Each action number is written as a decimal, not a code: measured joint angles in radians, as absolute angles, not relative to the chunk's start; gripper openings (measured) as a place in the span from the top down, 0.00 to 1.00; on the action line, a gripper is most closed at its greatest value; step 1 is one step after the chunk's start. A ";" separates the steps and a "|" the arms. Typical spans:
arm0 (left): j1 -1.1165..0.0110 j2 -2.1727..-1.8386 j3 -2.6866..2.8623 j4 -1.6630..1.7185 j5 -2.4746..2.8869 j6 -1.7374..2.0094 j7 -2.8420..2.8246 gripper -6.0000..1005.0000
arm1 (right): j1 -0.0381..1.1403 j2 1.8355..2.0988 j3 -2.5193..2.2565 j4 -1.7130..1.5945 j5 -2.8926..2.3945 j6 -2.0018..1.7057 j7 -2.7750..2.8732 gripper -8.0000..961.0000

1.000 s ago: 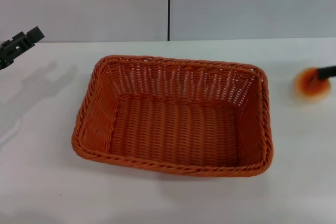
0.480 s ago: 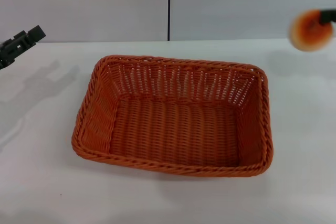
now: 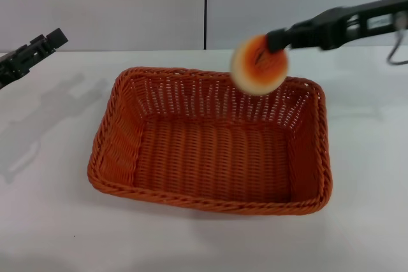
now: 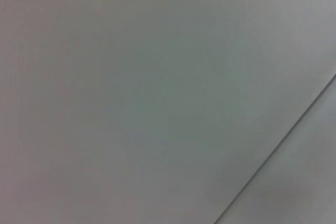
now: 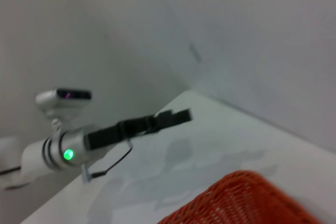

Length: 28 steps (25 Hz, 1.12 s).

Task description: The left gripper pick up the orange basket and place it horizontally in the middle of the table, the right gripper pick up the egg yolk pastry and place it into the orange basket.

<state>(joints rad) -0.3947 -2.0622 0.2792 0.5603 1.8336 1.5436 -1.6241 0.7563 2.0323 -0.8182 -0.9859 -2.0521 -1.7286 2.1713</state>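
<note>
The orange basket (image 3: 210, 151) lies lengthwise in the middle of the white table (image 3: 57, 221), and nothing is inside it. The egg yolk pastry (image 3: 258, 66) hangs in the air above the basket's far rim, right of centre, with its orange top facing me. My right gripper (image 3: 273, 46) is shut on it, reaching in from the right. My left gripper (image 3: 54, 37) is raised at the far left, well clear of the basket; it also shows in the right wrist view as the left gripper (image 5: 173, 117) above the table. A corner of the basket (image 5: 247, 198) shows there too.
A grey wall (image 3: 127, 4) with a dark vertical seam stands behind the table. The left wrist view shows only that wall. White tabletop stretches around the basket on all sides.
My right gripper lifted the pastry from the table's far right and carried it left over the basket's far rim. The left gripper shifted slightly up and right.
</note>
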 joint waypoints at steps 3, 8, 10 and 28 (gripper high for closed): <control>-0.396 -2.063 0.280 0.558 1.833 1.544 -1.623 0.24 | 0.774 2.033 -0.864 -0.942 -2.060 -1.686 2.161 0.82; -0.400 -2.063 0.290 0.537 1.833 1.547 -1.623 0.24 | 0.765 2.034 -0.880 -0.932 -2.063 -1.638 2.153 0.80; -0.401 -2.064 0.290 0.535 1.833 1.547 -1.623 0.24 | 0.764 2.034 -0.878 -0.931 -2.063 -1.639 2.153 0.79; -0.324 -2.059 0.281 0.502 1.693 1.592 -1.349 0.24 | 0.367 2.071 -0.658 -1.022 -1.654 -1.505 1.615 0.35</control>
